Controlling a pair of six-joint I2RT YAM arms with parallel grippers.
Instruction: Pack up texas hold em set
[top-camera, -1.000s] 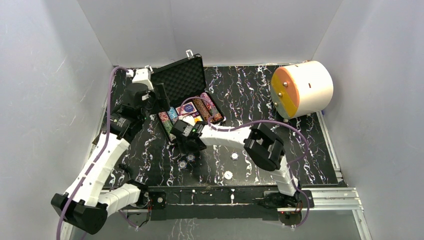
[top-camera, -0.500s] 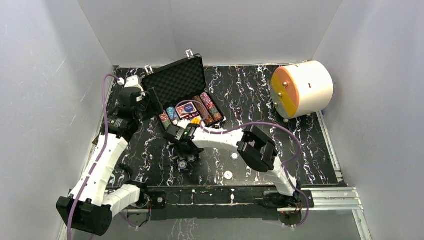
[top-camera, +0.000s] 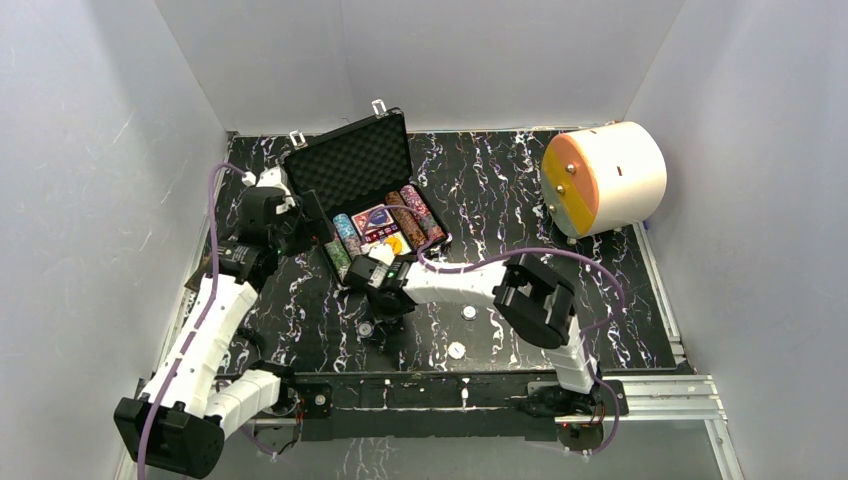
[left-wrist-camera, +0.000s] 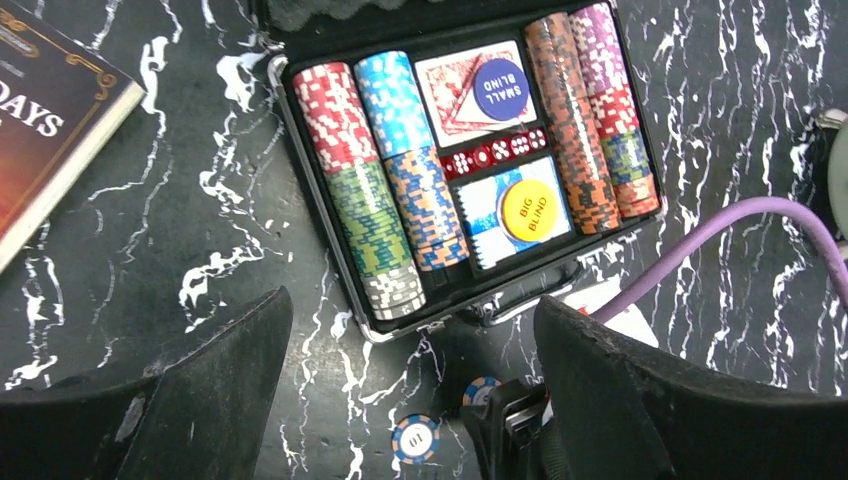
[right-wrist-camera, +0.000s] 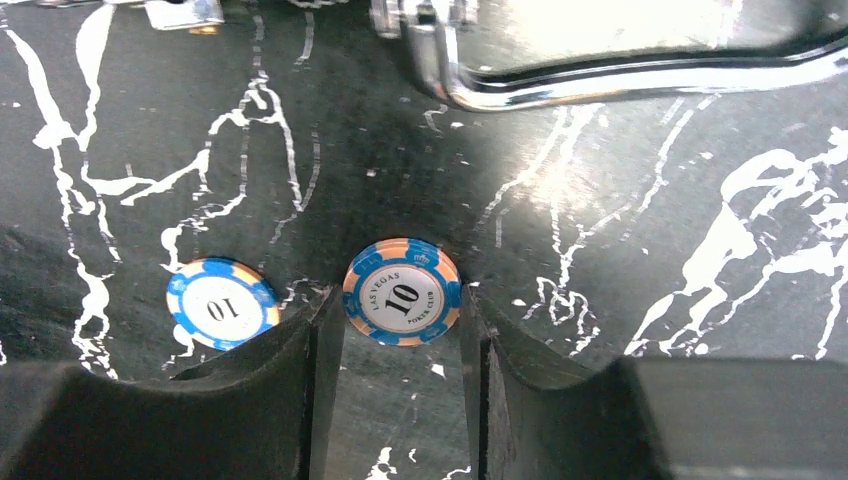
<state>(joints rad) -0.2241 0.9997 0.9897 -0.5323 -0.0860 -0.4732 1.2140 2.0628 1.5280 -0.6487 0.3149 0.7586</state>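
The open black poker case lies at the back left, with rows of chips, cards, red dice and the small and big blind buttons inside. My left gripper hovers open at the case's left edge, holding nothing. My right gripper is down on the table just in front of the case. Its fingertips touch both sides of a blue-and-orange 10 chip lying flat. A second 10 chip lies just left of the left finger.
A white cylinder with an orange face stands at the back right. Two white chips lie on the table near the right arm. A book lies left of the case. A purple cable crosses the case's right side.
My left gripper has pulled back from the case lid and come down nearer its front. My right gripper shifted left, then back right, and now sits lower around the chip.
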